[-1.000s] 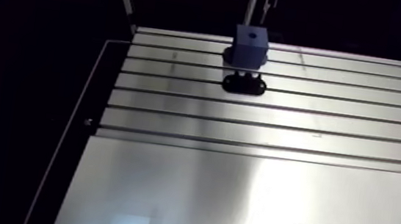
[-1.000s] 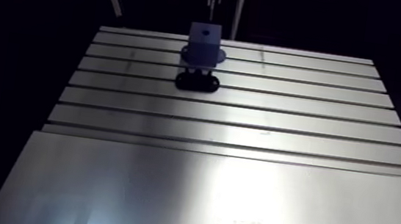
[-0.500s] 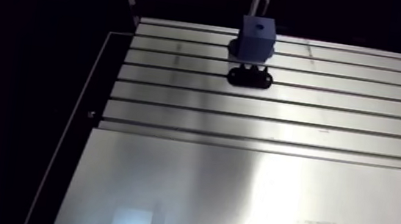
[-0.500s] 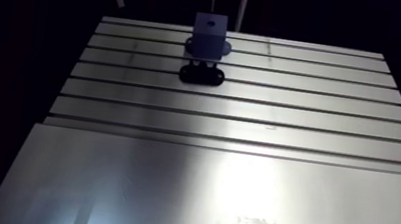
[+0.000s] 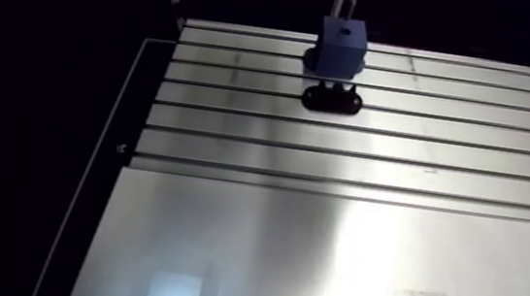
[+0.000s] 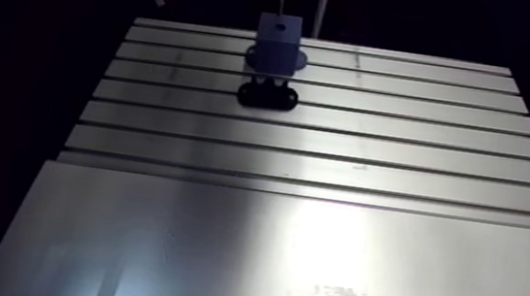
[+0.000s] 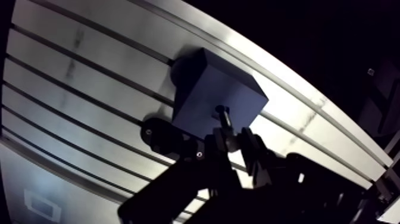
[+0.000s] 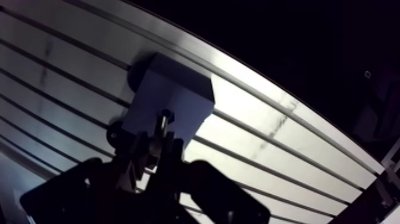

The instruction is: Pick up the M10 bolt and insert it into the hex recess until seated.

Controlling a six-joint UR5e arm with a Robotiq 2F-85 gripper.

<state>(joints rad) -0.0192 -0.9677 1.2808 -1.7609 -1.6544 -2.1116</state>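
Observation:
A blue block (image 5: 341, 47) stands near the table's far edge, with a round hole (image 5: 342, 31) in its top face. The wrist view shows my gripper (image 7: 231, 136) just above that block (image 7: 208, 98). Its fingers (image 7: 252, 145) are shut on a slim bolt (image 7: 225, 121), which points at the hole. I cannot tell whether the bolt's tip has entered it. In the arm view the gripper is lost in the dark above the block.
A black oval holder (image 5: 331, 99) with small studs lies on the slotted table (image 5: 344, 170), just in front of the block and beside my fingers in the wrist view (image 7: 159, 136). A smooth plate (image 5: 312, 264) covers the near half of the table.
The whole arm view has shifted slightly, so the camera moved; the block and the holder now sit a little higher in it. Neither has moved on the table.

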